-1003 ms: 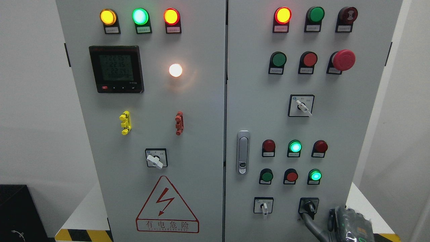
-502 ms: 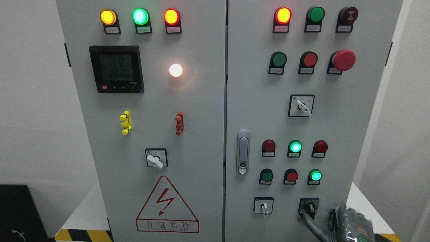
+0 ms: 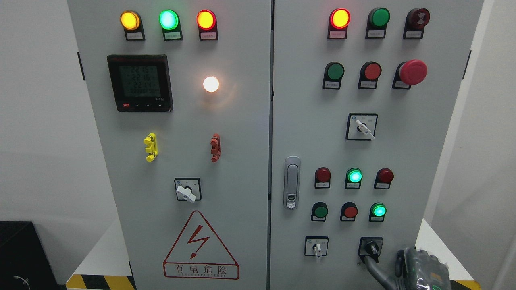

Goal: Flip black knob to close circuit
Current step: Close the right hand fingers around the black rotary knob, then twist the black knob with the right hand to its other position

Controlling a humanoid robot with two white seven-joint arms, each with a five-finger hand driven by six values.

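Note:
The black knob [image 3: 371, 247] sits in a black square plate at the lower right of the grey cabinet's right door [image 3: 306, 121], its handle pointing down and slightly right. My right hand [image 3: 382, 262] comes in at the bottom right corner, mostly cut off by the picture's edge. One grey finger [image 3: 373, 268] stretches up and left and meets the lower end of the knob. A second, dark finger [image 3: 398, 262] stands apart to the right. Nothing is grasped. The left arm does not show.
A white-handled selector [image 3: 317, 247] sits left of the knob. Above are red and green buttons, with two green lamps [image 3: 354, 176] lit. A door latch [image 3: 291, 182] stands near the centre seam. A red mushroom button [image 3: 412, 72] juts out higher up.
My right hand has shifted very slightly to the right and down. The black knob's handle has not visibly turned, and the lamps are lit as before.

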